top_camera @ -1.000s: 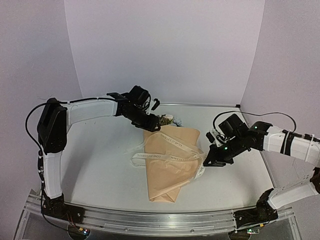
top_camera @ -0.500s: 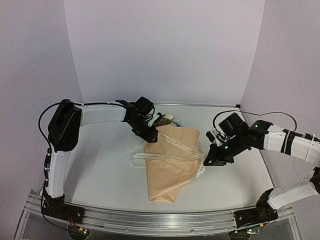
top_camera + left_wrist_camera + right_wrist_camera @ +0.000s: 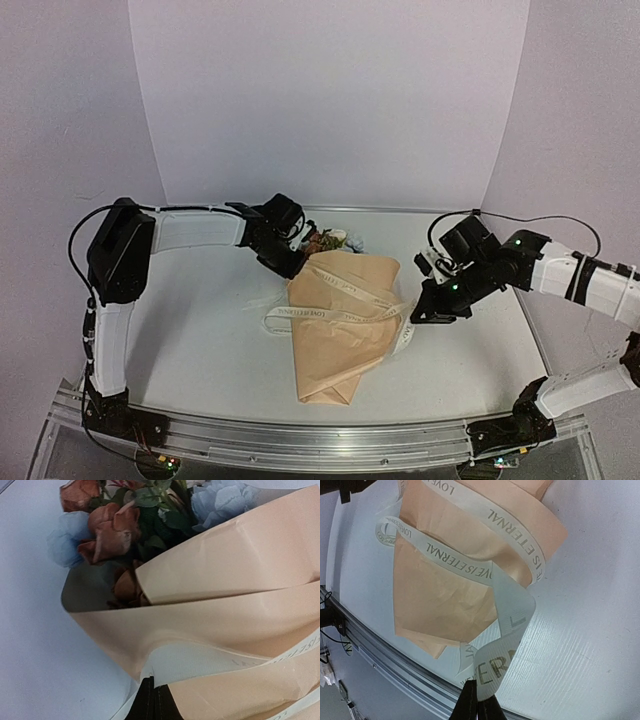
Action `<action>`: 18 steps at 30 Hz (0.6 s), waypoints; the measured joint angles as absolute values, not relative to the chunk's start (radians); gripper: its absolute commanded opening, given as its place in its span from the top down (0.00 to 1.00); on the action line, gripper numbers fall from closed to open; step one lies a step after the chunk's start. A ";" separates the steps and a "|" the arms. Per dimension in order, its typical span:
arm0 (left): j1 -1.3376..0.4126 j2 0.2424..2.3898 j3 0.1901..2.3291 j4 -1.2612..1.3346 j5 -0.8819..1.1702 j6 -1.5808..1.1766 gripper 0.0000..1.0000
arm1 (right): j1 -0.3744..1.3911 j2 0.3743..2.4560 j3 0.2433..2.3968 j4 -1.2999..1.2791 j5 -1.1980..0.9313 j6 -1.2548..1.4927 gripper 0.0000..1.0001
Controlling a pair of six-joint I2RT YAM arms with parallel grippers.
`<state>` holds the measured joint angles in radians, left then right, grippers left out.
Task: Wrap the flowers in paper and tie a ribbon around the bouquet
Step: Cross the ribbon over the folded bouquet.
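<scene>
The bouquet [image 3: 340, 325] lies on the table as a cone of tan paper [image 3: 235, 555], narrow end toward the front. Its flowers [image 3: 330, 240] poke out of the far, wide end; in the left wrist view the brownish and pale-blue flowers [image 3: 112, 527] fill the top. The cream ribbon [image 3: 330, 312] with printed lettering crosses the cone. My left gripper [image 3: 288, 267] sits at the cone's upper left edge, shut [image 3: 154, 700] on the ribbon [image 3: 200, 662]. My right gripper [image 3: 414, 318] is by the cone's right side, shut [image 3: 479, 700] on the ribbon's other part [image 3: 505, 650].
A metal rail [image 3: 300, 440] runs along the table's front edge. White walls close in the back and both sides. The bare white tabletop [image 3: 200, 330] spreads to the left of the bouquet and in front of the right arm.
My left gripper came down to the cone's upper left edge and closed on the ribbon. The right gripper rose slightly, still holding its part of the ribbon.
</scene>
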<state>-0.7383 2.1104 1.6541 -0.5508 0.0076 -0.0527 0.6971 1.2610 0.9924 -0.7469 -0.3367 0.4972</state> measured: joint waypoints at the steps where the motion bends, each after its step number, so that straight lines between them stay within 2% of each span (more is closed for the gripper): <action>1: -0.738 2.089 1.633 -0.547 -0.011 -0.063 1.00 | 0.697 1.261 1.005 -0.758 -0.332 0.492 1.00; 12: -0.746 1.704 1.433 -0.559 -0.197 -0.173 1.00 | 0.688 1.319 1.201 -0.859 -0.300 0.423 1.00; 18: -0.789 1.634 1.378 -0.607 -0.270 -0.237 1.00 | 0.614 1.385 1.288 -0.884 -0.285 0.422 1.00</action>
<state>-0.7886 1.6337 1.3775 -0.6068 -0.2697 -0.2368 0.6136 1.3853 1.2876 -0.8840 -0.2850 0.4217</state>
